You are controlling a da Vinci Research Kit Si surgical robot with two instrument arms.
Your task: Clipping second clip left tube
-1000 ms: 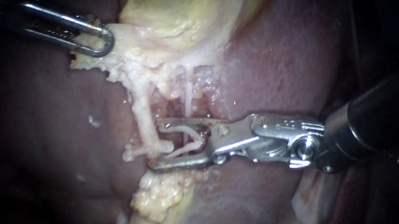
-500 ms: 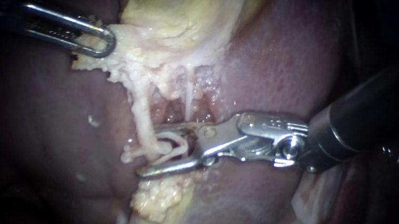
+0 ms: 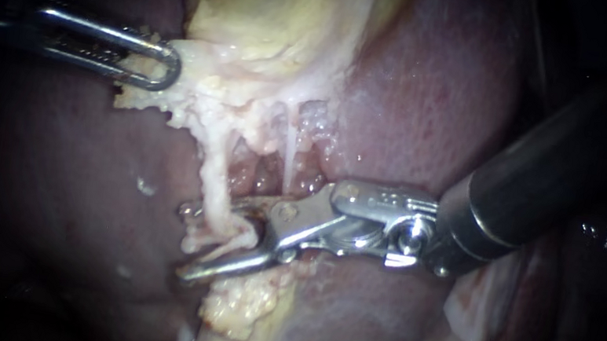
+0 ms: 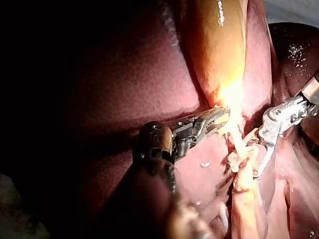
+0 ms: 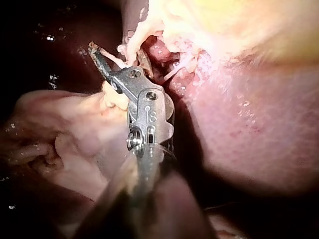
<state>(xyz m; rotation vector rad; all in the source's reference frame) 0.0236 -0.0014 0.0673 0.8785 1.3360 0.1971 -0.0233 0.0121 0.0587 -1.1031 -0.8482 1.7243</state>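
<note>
**Right instrument** (image 3: 190, 240): its jaws are standing wide apart and straddling the left tube (image 3: 217, 174). The tube is lying between them, its long axis crossing the jaws nearly at right angles and pointing back toward the gallbladder (image 3: 279, 8). **Left instrument** (image 3: 163, 67): its jaws are clamping the gallbladder's fatty edge.

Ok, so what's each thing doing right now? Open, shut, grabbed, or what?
left instrument: jaws shut on the pale tissue at the gallbladder's edge.
right instrument: jaws open, one on each side of the left tube.
left tube: stretched, whole, not yet squeezed.
gallbladder: held by its edge.
liver: lying untouched.
</note>
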